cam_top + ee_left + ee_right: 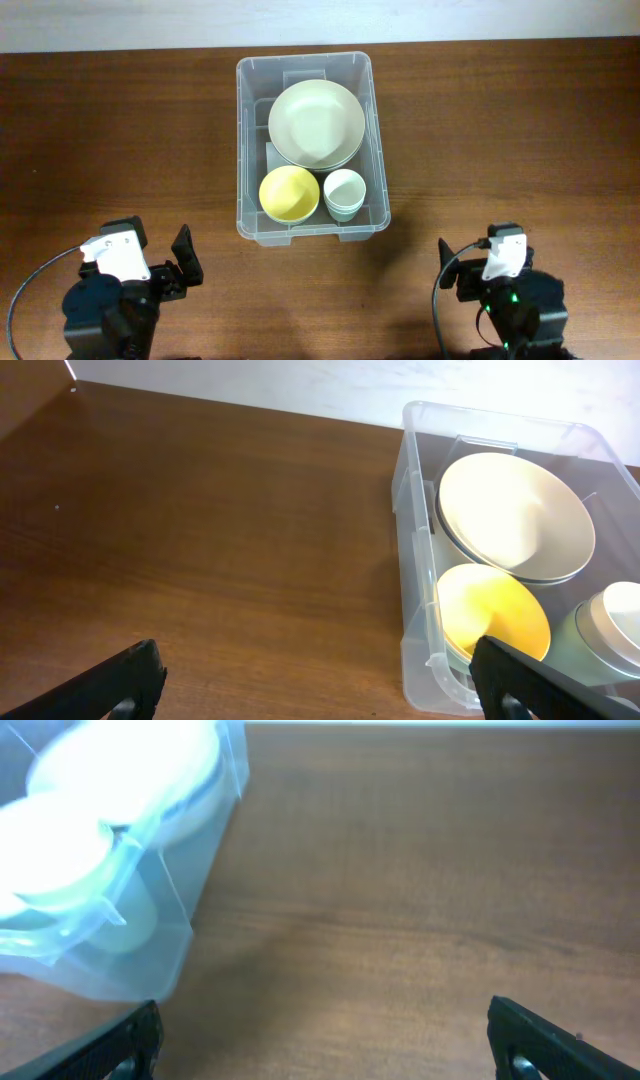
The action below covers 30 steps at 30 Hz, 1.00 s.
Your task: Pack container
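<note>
The clear plastic container (250,140) sits at the middle of the dark wooden tabletop (100,130), toward its far side. It holds a wide pale bowl (316,124) at its far end, with a yellow bowl (289,193) and stacked pale green cups (344,193) side by side at its near end. Both arms sit at the near edge, well apart from it. The left gripper (320,685) and right gripper (330,1045) each have jaws spread wide, holding nothing.
</note>
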Motion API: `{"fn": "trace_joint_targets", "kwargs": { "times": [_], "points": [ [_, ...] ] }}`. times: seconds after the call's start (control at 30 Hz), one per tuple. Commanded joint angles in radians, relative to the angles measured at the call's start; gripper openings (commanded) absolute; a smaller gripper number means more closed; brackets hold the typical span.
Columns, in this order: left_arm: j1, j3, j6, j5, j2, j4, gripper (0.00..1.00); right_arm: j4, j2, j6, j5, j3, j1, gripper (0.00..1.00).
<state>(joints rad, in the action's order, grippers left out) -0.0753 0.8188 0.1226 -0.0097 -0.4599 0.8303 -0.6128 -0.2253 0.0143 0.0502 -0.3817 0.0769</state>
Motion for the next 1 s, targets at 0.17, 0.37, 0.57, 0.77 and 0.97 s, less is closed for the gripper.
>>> {"fn": "trace_joint_targets", "kwargs": {
  "times": [0.17,0.37,0.57,0.77,0.97],
  "points": [
    [-0.005,-0.009,-0.016,0.014,0.005,0.0,1.0,0.006,0.224,-0.007,-0.017,0.072,-0.034,0.99],
    [-0.005,-0.009,-0.016,0.014,0.005,0.0,1.0,0.099,0.222,-0.011,-0.025,0.109,-0.061,0.99],
    [-0.005,-0.009,-0.016,0.014,0.005,0.0,1.0,0.381,0.222,-0.031,-0.062,0.196,-0.065,0.99],
    [-0.005,-0.009,-0.016,0.014,0.005,0.0,1.0,0.754,0.222,-0.045,-0.058,0.343,-0.065,0.99],
    [-0.005,-0.009,-0.016,0.014,0.005,0.0,1.0,0.738,0.222,-0.062,-0.056,0.376,-0.066,0.99]
  ]
}}
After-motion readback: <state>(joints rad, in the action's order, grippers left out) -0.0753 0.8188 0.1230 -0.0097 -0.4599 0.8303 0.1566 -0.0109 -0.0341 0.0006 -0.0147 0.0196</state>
